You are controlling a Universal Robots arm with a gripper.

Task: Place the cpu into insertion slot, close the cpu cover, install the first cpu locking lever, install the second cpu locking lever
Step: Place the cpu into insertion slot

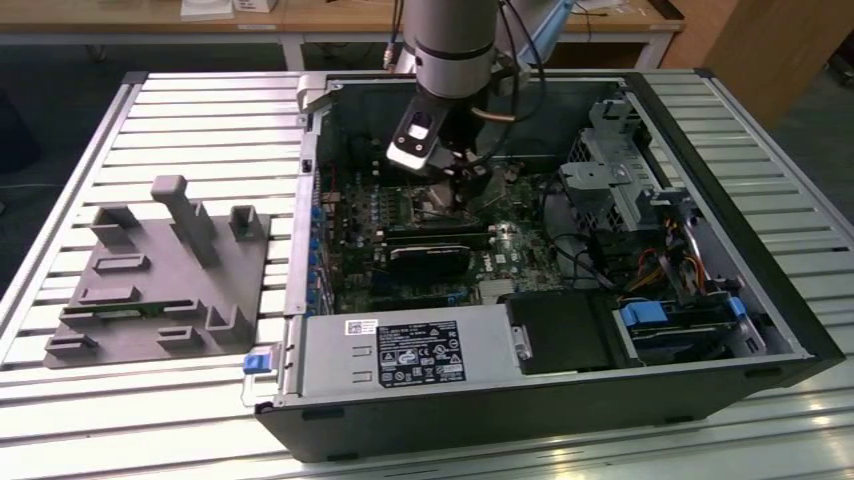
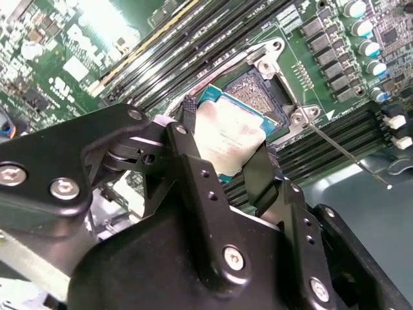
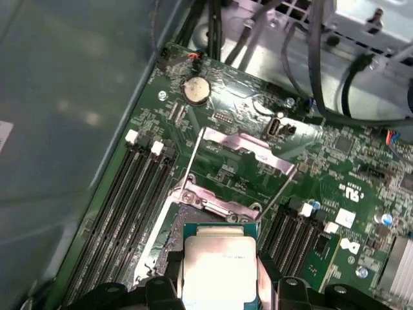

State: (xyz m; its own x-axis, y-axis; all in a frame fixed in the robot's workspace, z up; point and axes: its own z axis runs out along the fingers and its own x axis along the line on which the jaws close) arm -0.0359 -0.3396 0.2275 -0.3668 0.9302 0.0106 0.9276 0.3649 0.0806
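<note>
Gripper (image 2: 224,139) pinches the cpu (image 3: 219,271) by two opposite edges. Just beneath the gripper lies the slot (image 2: 261,97), partly overlapped by the cpu, and the cover (image 3: 250,146) stands raised beyond the gripper.

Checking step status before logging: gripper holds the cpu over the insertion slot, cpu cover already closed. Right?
Not quite. The cpu cover is open, swung back off the insertion slot, as the first wrist view shows. The rest holds: the gripper grips the cpu over it.
</note>
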